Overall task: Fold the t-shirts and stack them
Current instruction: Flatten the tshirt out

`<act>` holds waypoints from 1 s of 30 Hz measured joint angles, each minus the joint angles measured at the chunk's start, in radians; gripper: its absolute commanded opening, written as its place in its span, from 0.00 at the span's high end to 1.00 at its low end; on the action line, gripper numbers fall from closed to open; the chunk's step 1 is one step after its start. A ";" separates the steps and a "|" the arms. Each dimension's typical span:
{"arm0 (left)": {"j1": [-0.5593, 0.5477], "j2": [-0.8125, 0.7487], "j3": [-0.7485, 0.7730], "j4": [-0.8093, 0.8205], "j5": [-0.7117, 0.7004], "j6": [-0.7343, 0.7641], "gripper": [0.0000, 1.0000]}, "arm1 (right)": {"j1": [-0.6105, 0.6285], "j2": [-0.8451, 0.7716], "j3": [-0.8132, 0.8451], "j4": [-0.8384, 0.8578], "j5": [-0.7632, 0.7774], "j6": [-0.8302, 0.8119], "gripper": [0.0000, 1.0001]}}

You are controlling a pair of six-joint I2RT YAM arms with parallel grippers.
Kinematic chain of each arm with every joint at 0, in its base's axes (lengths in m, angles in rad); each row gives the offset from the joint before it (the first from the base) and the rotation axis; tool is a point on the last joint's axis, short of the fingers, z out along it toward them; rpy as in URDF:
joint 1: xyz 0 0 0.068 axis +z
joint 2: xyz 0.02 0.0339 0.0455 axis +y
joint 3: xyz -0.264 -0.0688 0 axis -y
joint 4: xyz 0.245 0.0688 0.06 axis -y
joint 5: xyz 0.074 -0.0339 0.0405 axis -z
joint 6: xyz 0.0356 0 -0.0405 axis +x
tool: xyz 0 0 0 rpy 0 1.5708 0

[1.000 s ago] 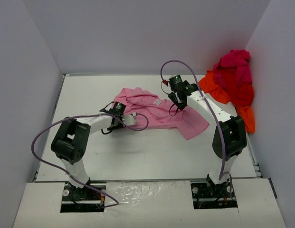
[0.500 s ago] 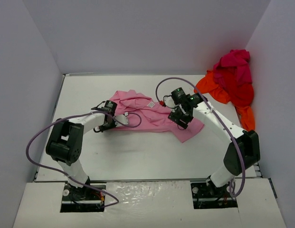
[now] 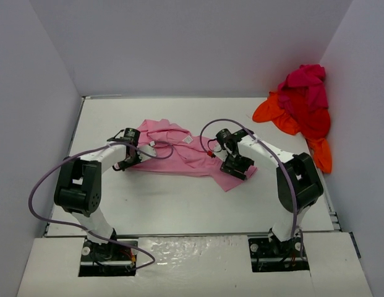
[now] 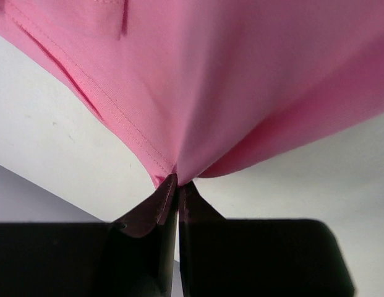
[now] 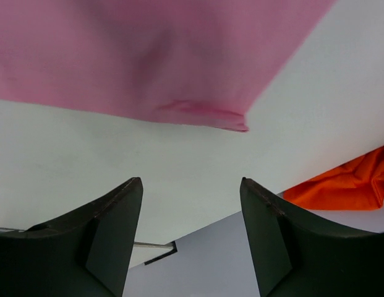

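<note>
Top view, with both wrist views. The light pink t-shirt (image 3: 179,151) lies crumpled and partly spread on the white worktop (image 3: 179,204), about midway between the left and right edges and a little toward the far edge. My left gripper (image 4: 178,185) is at the shirt's left end; its jaws are pressed together on a pinch of the pink cloth beside a stitched hem, and the fabric fans out from that point in taut folds. My right gripper (image 5: 192,182) is at the shirt's right end, nearest the near edge; its jaws stand well apart with nothing between them. In the right wrist view a hemmed corner of the pink shirt lies just beyond the fingertips, with bare worktop between the fingers. The other garments are heaped in the far right corner, well apart from the pink one. The magenta t-shirt (image 3: 303,77) is on top against the right wall (image 3: 365,93), the orange t-shirt (image 3: 275,112) spreads toward the middle of the worktop, and the red t-shirt (image 3: 314,124) trails along the right edge. All three are bunched and unfolded.
</note>
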 measured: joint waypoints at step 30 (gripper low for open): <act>0.147 0.130 0.148 0.000 -0.036 -0.066 1.00 | -0.015 0.018 -0.153 0.074 0.035 -0.276 0.41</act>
